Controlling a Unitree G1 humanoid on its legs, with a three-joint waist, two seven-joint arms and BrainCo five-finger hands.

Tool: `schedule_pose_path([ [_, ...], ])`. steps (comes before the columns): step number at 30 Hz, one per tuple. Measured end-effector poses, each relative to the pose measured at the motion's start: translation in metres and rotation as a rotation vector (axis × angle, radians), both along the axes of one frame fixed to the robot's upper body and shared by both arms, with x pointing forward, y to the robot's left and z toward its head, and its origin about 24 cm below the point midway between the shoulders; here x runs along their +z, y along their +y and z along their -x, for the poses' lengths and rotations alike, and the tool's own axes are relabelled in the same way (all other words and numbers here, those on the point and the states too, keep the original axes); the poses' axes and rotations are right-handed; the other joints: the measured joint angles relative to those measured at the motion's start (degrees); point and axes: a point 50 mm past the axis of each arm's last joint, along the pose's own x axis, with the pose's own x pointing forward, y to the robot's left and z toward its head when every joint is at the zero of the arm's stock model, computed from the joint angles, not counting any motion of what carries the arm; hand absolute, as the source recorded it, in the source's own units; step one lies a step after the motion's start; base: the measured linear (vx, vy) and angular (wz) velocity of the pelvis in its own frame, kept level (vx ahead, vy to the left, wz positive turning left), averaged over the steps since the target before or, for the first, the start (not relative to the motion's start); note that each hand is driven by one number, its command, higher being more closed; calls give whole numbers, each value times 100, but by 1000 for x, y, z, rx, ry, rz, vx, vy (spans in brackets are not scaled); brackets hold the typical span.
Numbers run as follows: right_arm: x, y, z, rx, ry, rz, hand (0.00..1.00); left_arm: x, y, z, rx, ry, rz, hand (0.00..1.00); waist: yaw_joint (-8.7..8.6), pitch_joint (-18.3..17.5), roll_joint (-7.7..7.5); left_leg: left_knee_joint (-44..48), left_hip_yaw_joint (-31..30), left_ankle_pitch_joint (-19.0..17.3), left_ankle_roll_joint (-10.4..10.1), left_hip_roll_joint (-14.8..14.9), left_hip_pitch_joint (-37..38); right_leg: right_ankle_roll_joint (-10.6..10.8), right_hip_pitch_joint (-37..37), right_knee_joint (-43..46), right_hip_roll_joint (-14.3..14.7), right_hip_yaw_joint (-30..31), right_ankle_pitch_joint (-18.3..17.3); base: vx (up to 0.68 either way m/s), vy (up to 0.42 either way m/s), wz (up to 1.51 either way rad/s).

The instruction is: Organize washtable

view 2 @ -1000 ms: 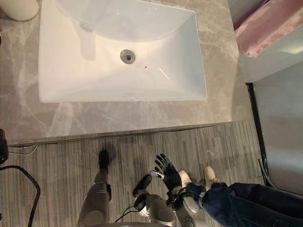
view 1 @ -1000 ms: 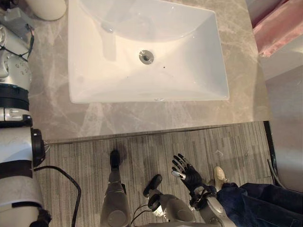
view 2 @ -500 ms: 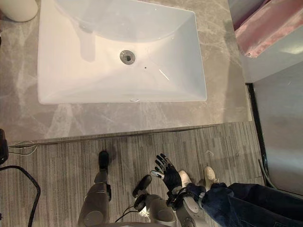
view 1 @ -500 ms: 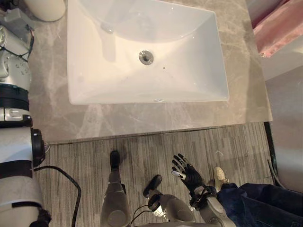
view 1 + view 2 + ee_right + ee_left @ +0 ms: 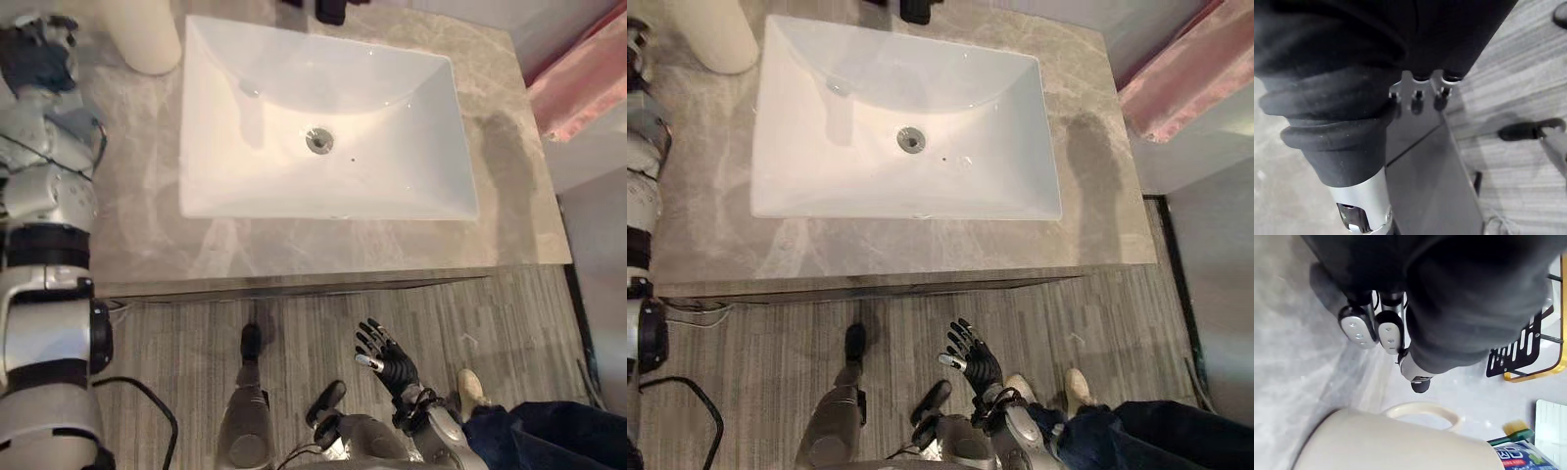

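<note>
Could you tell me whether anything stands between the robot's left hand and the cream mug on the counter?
Nothing visible does. The left hand hovers just short of the cream ceramic mug, left of the white rectangular sink, with only bare grey marble counter between them.

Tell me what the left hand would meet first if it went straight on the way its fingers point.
Probably the cream mug: it stands just past the left hand, handle side toward the fingers. Depth is unclear; they might touch the marble counter first.
</note>
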Motion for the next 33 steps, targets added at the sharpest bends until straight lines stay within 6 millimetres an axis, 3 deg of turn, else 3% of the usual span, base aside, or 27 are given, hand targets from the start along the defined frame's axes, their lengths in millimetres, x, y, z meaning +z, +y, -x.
schedule_pose_path([
  [3, -5, 0, 0, 5, 20, 6, 0, -43, -2, -2, -10, 94, 49, 100, 25, -176, 282, -1, -83, -16, -17, -92, 189, 35, 211, 2, -50, -89, -24, 20, 58, 18],
  [6, -6, 0, -2, 9, 26, 8, 0, -63, -3, 2, -17, 126, 70, 100, 32, -364, 492, -2, -154, -22, -22, -93, 210, 83, 289, 22, -59, -158, -75, -26, 28, 16],
  [9, -12, 0, -1, 12, 51, 14, 0, -78, 1, 7, -7, 158, 78, 100, 37, -478, 603, -4, -188, -40, -46, -97, 330, 78, 389, 60, -61, -182, -116, -35, 31, 7],
  [11, -16, 0, 1, 13, 69, 17, 0, -86, -7, 9, -35, 162, 78, 100, 36, -611, 640, -4, -222, -39, -45, -97, 334, 79, 405, 68, -58, -213, -126, -27, 22, 9],
  [18, -21, 0, -6, 26, 86, 30, 0, -149, -45, 21, -161, 252, 161, 100, 31, -971, 888, -8, -326, -41, -48, -115, 459, 87, 586, 66, -64, -305, -133, -32, 25, 8],
  [21, -24, 0, -6, 30, 99, 37, 0, -167, -51, 26, -171, 291, 193, 100, 30, -1104, 1002, -12, -342, -41, -49, -107, 460, 66, 592, 71, -54, -309, -148, -51, 23, 3],
  [33, -27, -10, -4, 39, 114, 89, 0, -168, -59, 29, -211, 281, 184, 100, -39, -1236, 1047, -14, -168, -41, -50, -45, 404, 62, 424, 67, -53, -117, -142, -28, 21, -8],
])
